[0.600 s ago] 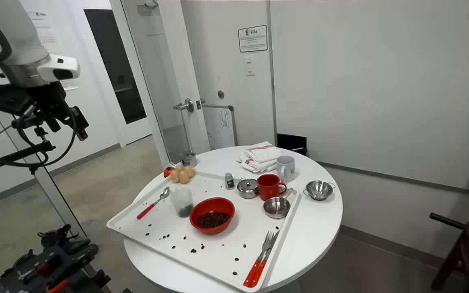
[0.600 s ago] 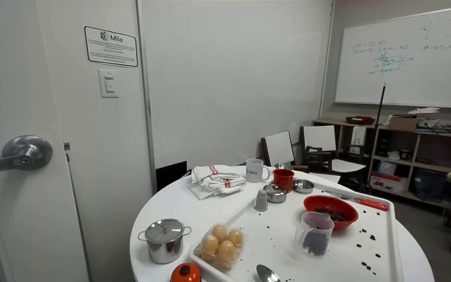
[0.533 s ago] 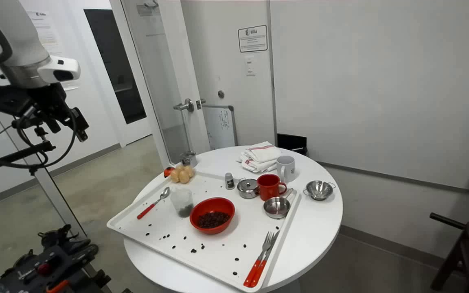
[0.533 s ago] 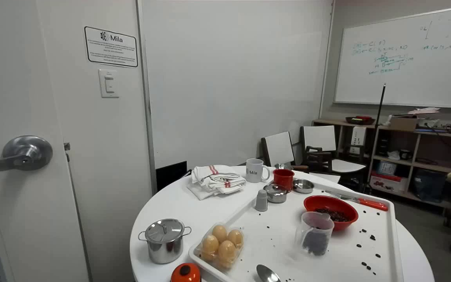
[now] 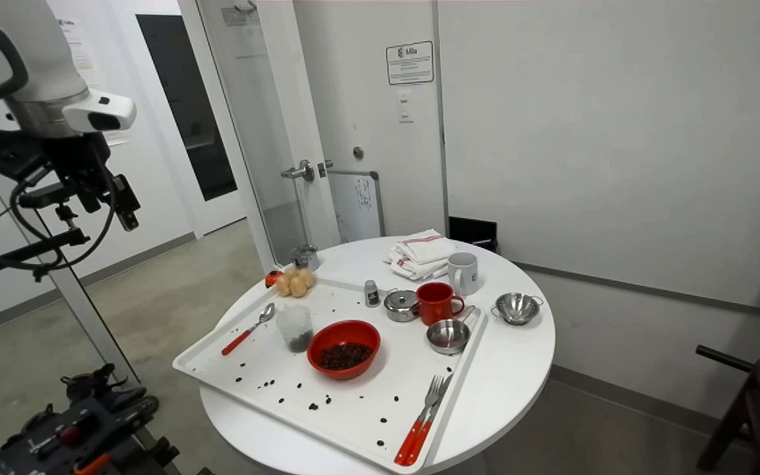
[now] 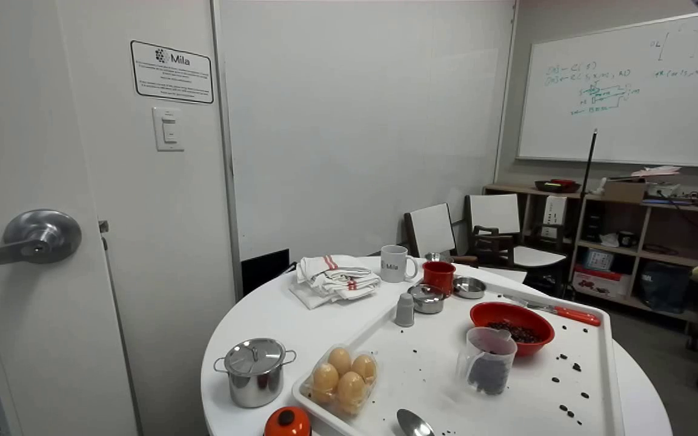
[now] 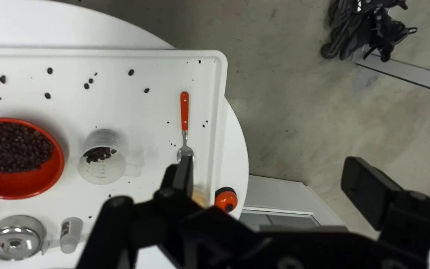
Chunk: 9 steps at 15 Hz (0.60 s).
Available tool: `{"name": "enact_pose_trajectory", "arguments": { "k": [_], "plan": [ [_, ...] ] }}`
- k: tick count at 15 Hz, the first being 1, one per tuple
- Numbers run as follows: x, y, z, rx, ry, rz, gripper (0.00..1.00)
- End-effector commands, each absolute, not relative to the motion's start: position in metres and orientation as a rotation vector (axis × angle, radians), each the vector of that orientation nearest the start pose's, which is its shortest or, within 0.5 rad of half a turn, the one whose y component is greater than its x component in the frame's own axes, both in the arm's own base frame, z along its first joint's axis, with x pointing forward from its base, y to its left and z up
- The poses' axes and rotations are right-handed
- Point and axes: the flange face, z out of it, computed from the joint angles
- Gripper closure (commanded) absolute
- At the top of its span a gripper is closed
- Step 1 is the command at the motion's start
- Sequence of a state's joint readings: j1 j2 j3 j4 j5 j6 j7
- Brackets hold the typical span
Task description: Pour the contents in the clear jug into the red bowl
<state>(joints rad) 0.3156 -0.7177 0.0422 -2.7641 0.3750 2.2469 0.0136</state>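
The clear jug (image 5: 294, 323) stands upright on the white tray, with dark beans in its bottom. It also shows in an exterior view (image 6: 490, 357) with its handle to the left, and in the wrist view (image 7: 103, 170). The red bowl (image 5: 346, 328) stands beside it and holds many dark beans; it also shows in an exterior view (image 6: 531, 349) and in the wrist view (image 7: 21, 188). My gripper (image 7: 269, 168) is open and empty, its fingers wide apart. It hangs high and off the table's side, away from the jug, also seen in an exterior view (image 5: 128, 204).
The tray (image 5: 274, 412) has scattered beans, a red-handled spoon (image 7: 184, 112), fork and knife (image 5: 419, 425), eggs (image 6: 343, 378), a grey shaker (image 6: 405, 310), a red mug (image 5: 435, 303) and metal cups. A metal pot (image 6: 255, 372), towels (image 5: 421, 254) and a white mug (image 6: 394, 264) stand beyond it.
The gripper has turned slightly in place. The jug, bowl and other table objects have not moved.
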Motion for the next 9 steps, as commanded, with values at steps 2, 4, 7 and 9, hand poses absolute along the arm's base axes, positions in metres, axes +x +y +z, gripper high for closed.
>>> {"name": "enact_pose_trajectory", "arguments": {
  "k": [2, 4, 7, 9],
  "plan": [
    [0.353, 0.138, 0.426, -2.841, 0.155, -0.096, 0.0],
    [0.369, 0.148, 0.414, -2.85, 0.305, -0.073, 0.0],
    [0.39, 0.169, 0.393, -2.844, 0.533, -0.084, 0.0],
    [0.406, 0.185, 0.375, -2.821, 0.677, -0.146, 0.0]
  ]
}}
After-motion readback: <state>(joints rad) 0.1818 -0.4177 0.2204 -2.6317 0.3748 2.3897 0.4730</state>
